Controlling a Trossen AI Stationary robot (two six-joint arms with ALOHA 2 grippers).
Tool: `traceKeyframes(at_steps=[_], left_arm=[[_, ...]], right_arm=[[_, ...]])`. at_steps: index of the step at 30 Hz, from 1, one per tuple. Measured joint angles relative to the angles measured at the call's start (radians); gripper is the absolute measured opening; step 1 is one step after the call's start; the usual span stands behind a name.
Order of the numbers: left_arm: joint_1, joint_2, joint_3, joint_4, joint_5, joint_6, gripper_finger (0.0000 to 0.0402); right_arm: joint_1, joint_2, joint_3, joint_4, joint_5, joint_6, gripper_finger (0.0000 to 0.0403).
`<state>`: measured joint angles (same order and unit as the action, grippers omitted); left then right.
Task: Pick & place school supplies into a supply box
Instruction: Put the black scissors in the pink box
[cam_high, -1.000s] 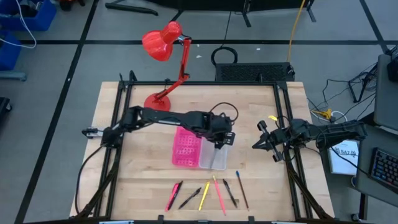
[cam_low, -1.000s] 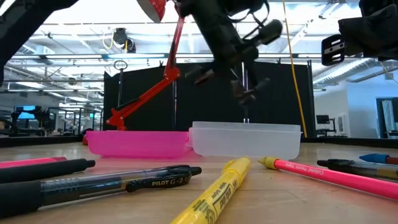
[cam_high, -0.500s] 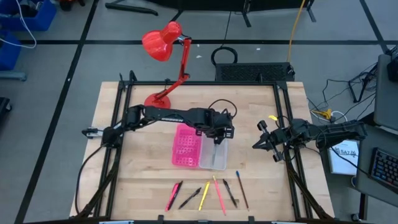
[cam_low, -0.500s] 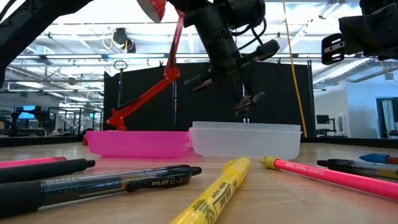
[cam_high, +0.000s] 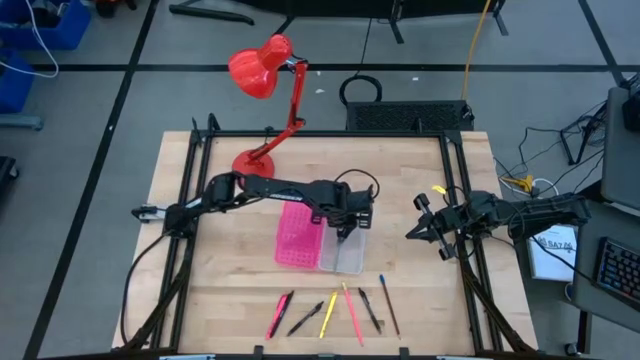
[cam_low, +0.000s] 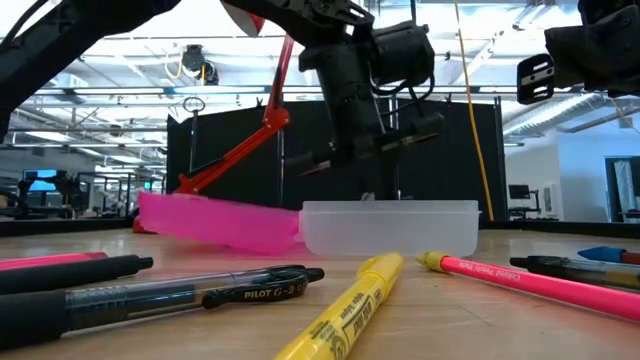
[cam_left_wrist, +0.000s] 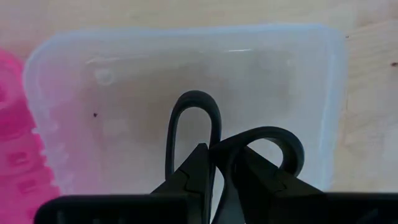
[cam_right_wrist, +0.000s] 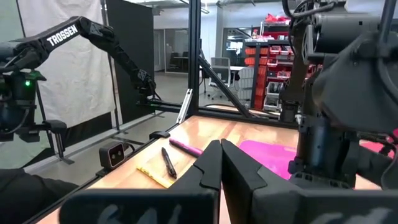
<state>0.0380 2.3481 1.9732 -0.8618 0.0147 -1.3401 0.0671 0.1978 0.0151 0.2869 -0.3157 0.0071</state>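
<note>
High view — left gripper (cam_high: 345, 222) over the clear half of the supply box (cam_high: 345, 250), pens (cam_high: 330, 312) near the front edge; right gripper (cam_high: 425, 227) waits at the right rail | Low view — pink half (cam_low: 215, 220) tilted up | Left wrist view — fingers clamp the scissors (cam_left_wrist: 214, 146) above the clear tray | Right wrist view — fingers (cam_right_wrist: 208, 165) closed together.

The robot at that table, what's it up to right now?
It's packing school supplies into a supply box. The left gripper is down over the box's clear tray, shut on the scissors, whose dark handles hang just above the tray floor. The pink half is tipped up at its outer edge. The pens and pencils lie in a row at the front of the table. The right gripper waits, shut, near the right edge.
</note>
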Motion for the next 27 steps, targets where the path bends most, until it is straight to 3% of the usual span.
traceKeyframes(at_steps=[3, 10, 15, 22, 27], left_arm=[[-0.001, 0.006, 0.0, 0.0, -0.001, 0.002, 0.0071], [-0.013, 0.013, -0.002, -0.001, -0.014, 0.032, 0.0156], [-0.015, 0.009, 0.001, -0.005, -0.017, 0.084, 0.0192], [-0.005, -0.03, 0.01, -0.009, -0.067, 0.137, 0.0194], [0.001, -0.028, 0.01, -0.023, 0.017, 0.168, 0.017]], right_arm=[[0.0, 0.0, 0.0, 0.0, 0.0, 0.0, 0.0], [0.0, 0.0, 0.0, 0.0, 0.0, 0.001, 0.0], [0.0, 0.0, 0.0, 0.0, -0.001, 0.034, 0.0], [0.0, 0.002, 0.0, 0.001, -0.001, 0.034, 0.0], [0.0, 0.003, 0.0, -0.001, -0.001, 0.034, 0.0]])
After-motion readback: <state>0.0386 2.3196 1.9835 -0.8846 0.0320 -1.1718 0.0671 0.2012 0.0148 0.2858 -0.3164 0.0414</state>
